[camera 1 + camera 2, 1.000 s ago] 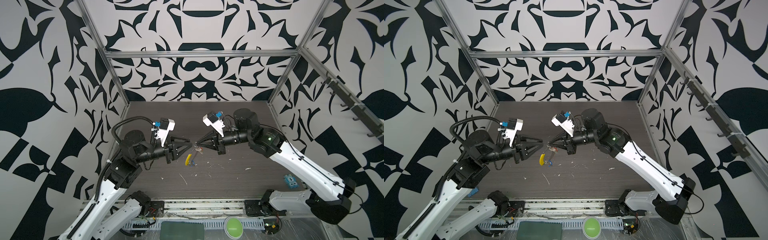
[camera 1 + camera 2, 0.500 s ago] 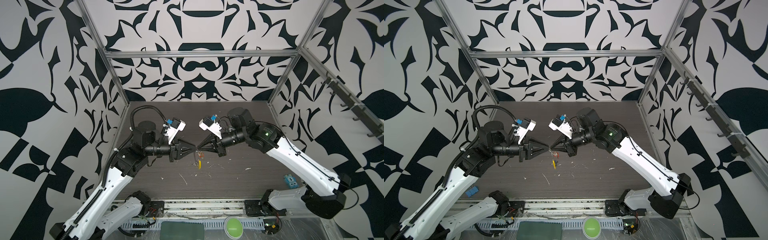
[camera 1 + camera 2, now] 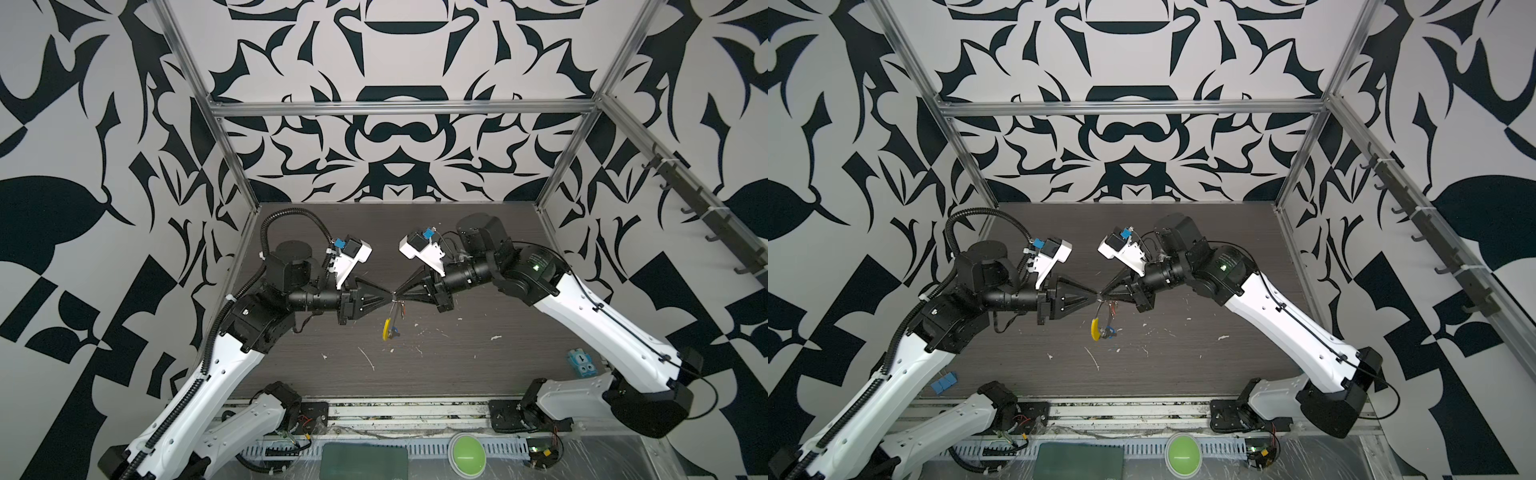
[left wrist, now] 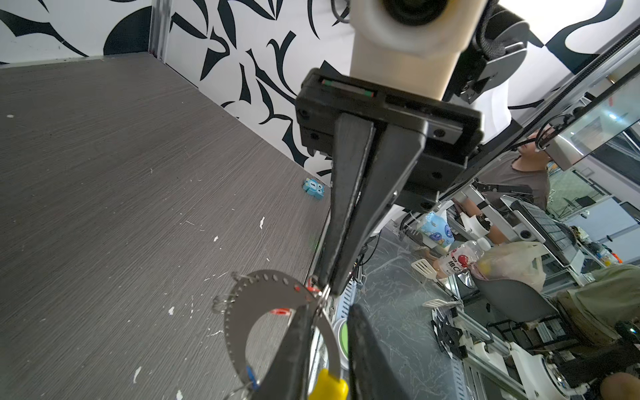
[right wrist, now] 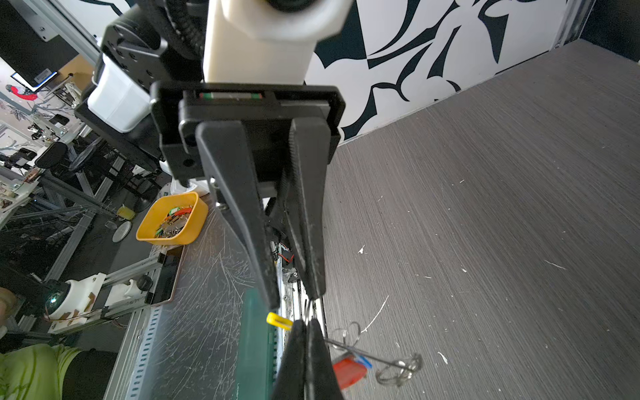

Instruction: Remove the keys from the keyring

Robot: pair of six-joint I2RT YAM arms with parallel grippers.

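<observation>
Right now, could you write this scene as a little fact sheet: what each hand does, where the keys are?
Right hand: shut, pinching the keyring in mid-air
Left hand: open, fingers apart with the ring between them
Keys: red key and blue key, both on the ring
Yellow sleeve: on the hanging part, beside the blue key
Table: dark wood grain, white scraps

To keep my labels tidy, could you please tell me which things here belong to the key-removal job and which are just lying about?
Job: keyring with yellow sleeve, pinched by the right tool; red-headed key; blue-headed key.
Lying about: light-blue block; blue pieces; white scraps.
</observation>
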